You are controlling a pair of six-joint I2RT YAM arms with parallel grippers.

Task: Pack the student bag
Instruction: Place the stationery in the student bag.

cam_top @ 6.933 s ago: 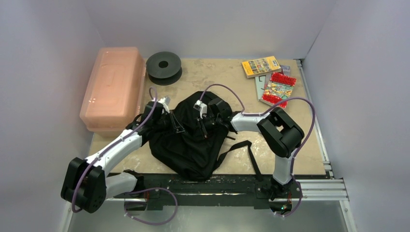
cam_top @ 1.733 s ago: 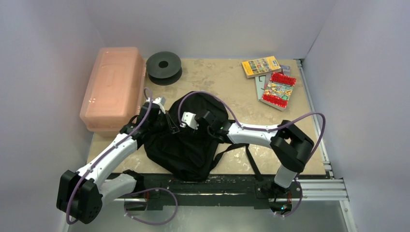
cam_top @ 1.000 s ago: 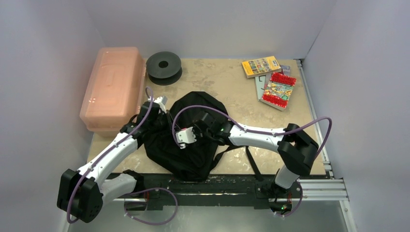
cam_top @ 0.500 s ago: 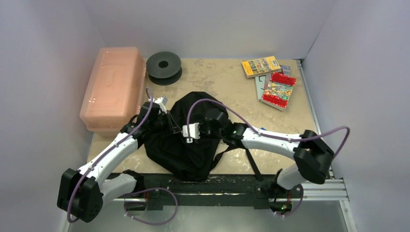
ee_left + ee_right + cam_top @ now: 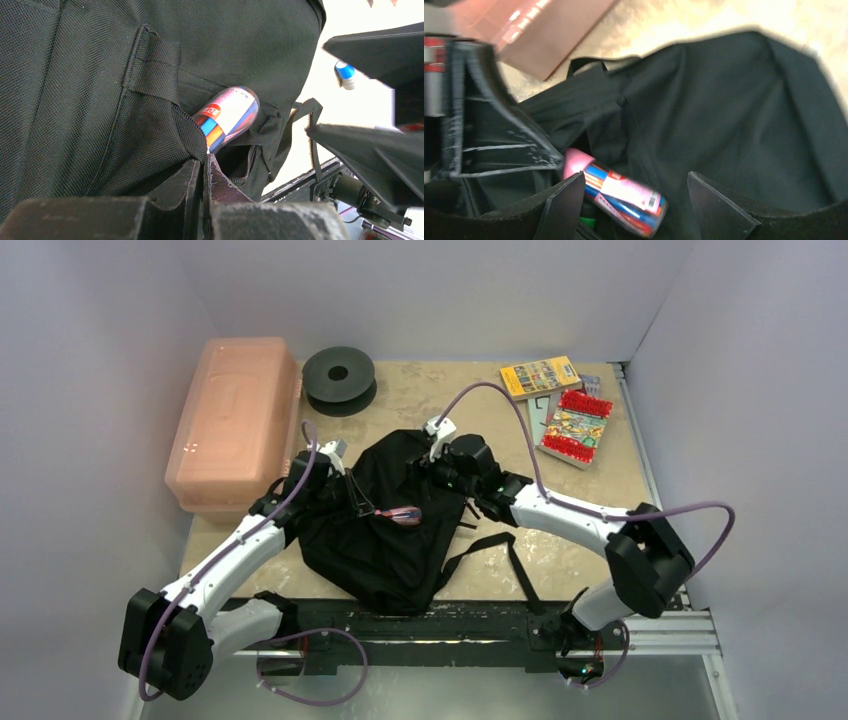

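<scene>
A beige mottled bench (image 5: 450,390) is shown. On it are laid a pink translucent box (image 5: 235,420) at far left, a black spool (image 5: 339,378) just beside, a black backpack (image 5: 390,545) centrally, and stacked books (image 5: 572,426) at far right.

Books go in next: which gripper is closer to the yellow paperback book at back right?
Right. The right gripper hangs open over the black fabric backpack, left of the yellow book; the left gripper pinches the backpack's pocket edge, farther left.
</scene>
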